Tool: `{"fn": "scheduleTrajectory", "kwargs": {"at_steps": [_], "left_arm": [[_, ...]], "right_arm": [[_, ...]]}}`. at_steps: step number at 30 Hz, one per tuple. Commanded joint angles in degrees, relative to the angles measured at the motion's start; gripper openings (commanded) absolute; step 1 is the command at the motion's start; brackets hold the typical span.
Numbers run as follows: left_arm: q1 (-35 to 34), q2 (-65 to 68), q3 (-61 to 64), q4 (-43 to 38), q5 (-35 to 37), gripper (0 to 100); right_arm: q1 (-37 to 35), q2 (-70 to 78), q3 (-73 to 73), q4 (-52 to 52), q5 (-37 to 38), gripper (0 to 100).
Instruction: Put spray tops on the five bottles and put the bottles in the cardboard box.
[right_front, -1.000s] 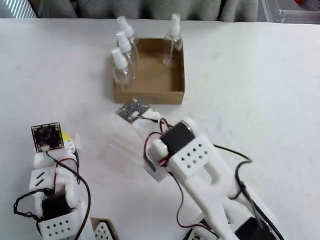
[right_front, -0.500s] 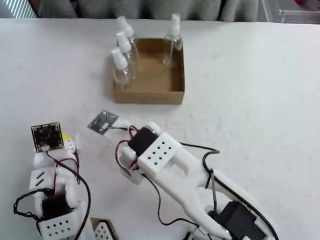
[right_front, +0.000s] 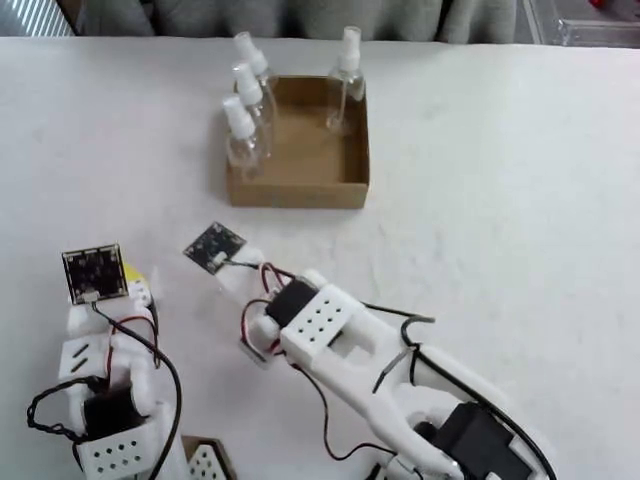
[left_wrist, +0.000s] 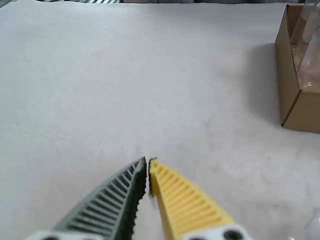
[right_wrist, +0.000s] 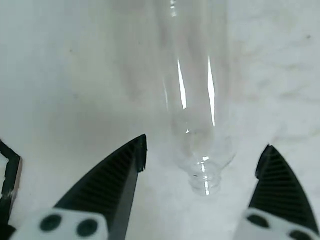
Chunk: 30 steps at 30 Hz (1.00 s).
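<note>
a: what's in the cardboard box (right_front: 300, 190)?

b: four clear bottles, each with a white spray top on. three stand in a row along the wall on the left arm's side: the nearest bottle (right_front: 243, 148), the middle bottle (right_front: 253, 100) and the far bottle (right_front: 260, 66). the fourth bottle (right_front: 343, 100) stands in the far corner on the other side.

a: and the fifth?

b: the bare bottle (right_wrist: 200, 125) is out on the white table (right_front: 500, 150), well apart from the box. it has no top, and its open neck is the end nearest the right gripper (right_wrist: 205, 145). i can't tell whether it lies flat or stands.

a: is it being held?

b: no. the right fingers are spread wide, one on each side of the neck, touching nothing. the left gripper (left_wrist: 148, 162) has its tips pressed together with nothing between them, low over bare table.

a: any print?

b: none i can make out on the box or the bottles.
</note>
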Motion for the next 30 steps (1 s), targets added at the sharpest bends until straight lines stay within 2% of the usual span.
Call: {"fn": "scheduleTrajectory", "kwargs": {"at_steps": [1,7,14,17,21,24,26,30], "left_arm": [[0.66,-0.22,0.0,0.09,-0.44,2],[0.66,-0.22,0.0,0.18,-0.44,2],[0.66,-0.22,0.0,1.58,-0.44,2],[0.66,-0.22,0.0,1.67,-0.44,2],[0.66,-0.22,0.0,1.67,-0.44,2],[0.57,-0.22,0.0,1.67,-0.44,2],[0.57,-0.22,0.0,1.67,-0.44,2],[0.57,-0.22,0.0,1.76,-0.44,2]], "right_arm": [[-0.13,-0.22,1.32,-2.77,-0.62,30.8],[0.13,0.84,2.37,-3.74,-0.35,30.8],[0.66,8.4,1.93,-6.46,4.13,30.7],[1.8,8.31,0.53,-5.14,4.22,23.1],[5.14,6.37,-0.79,-5.41,4.4,1.2],[9.45,3.65,-0.7,-3.21,4.75,4.8],[12.18,1.36,-0.97,-0.13,9.58,2.6],[17.36,-4.88,-0.97,8.22,28.84,1.9]]}}
